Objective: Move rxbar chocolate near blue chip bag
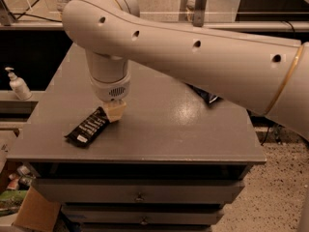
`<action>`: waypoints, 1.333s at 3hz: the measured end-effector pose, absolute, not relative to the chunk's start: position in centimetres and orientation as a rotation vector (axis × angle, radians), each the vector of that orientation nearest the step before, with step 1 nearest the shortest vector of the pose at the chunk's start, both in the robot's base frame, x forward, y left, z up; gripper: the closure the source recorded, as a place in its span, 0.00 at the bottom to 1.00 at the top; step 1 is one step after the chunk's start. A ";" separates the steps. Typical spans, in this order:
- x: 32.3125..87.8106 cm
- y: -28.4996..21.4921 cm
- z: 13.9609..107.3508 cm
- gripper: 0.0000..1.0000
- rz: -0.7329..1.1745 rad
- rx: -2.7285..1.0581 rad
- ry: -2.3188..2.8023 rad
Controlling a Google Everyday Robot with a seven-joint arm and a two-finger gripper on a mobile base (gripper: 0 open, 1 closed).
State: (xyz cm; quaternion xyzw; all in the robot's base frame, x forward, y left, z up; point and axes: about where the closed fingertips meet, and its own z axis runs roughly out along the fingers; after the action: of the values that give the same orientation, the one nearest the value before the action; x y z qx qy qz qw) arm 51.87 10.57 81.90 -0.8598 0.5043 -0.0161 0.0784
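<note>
The rxbar chocolate (pixel 89 126), a flat black wrapper with white lettering, lies slanted near the front left of the grey table (pixel 169 139). My gripper (pixel 115 111) points straight down and sits right at the bar's upper right end, touching or just above it. The blue chip bag (pixel 208 96) lies at the table's right side; only a small dark corner shows, the rest is hidden under my arm (pixel 203 52).
A white pump bottle (pixel 18 85) stands on a low ledge left of the table. Drawers (pixel 140 191) sit under the table top. A cardboard box (pixel 34 214) and clutter lie on the floor at the lower left.
</note>
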 end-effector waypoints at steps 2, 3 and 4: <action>52.4 7.0 83.3 1.00 -0.086 -2.522 1.586; 53.4 3.4 85.3 1.00 -0.130 -2.451 1.655; 54.9 -1.2 87.9 1.00 -0.185 -2.354 1.739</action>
State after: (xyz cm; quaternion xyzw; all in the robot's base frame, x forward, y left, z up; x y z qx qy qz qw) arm 54.86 -1.19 87.90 -0.7983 0.5898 -0.0627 0.1044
